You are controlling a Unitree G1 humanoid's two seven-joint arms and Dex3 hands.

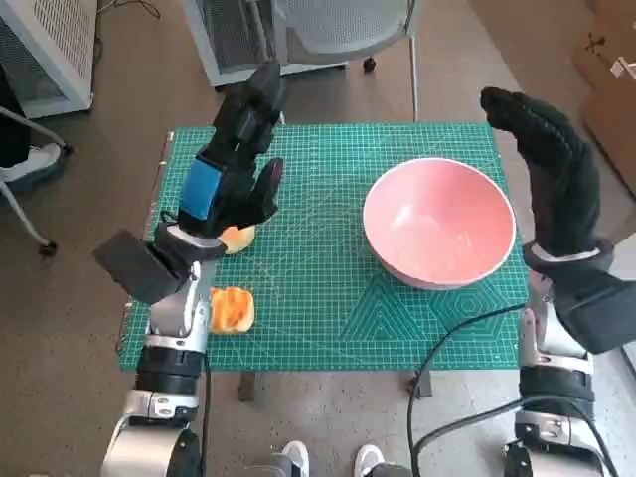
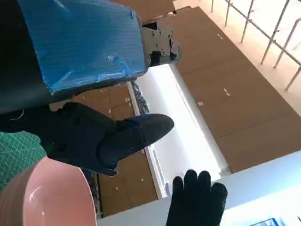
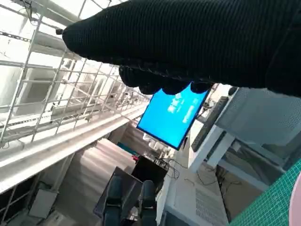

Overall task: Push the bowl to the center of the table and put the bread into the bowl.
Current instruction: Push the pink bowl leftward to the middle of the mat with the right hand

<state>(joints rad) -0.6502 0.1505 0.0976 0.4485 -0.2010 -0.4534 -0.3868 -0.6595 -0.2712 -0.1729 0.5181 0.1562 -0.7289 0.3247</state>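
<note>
Two bread pieces (image 1: 232,309) left on table (image 1: 328,328); pink bowl (image 1: 439,222) right. Left hand (image 1: 235,159), right hand (image 1: 553,169) raised, fingers spread, holding nothing.

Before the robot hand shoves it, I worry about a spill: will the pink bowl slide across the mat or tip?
The bowl looks wide and shallow with a low rounded wall, so it will probably slide rather than tip. It looks empty, so likely light and quick to move. The green mat may grip its base, so a push low on the wall seems safest.
</note>
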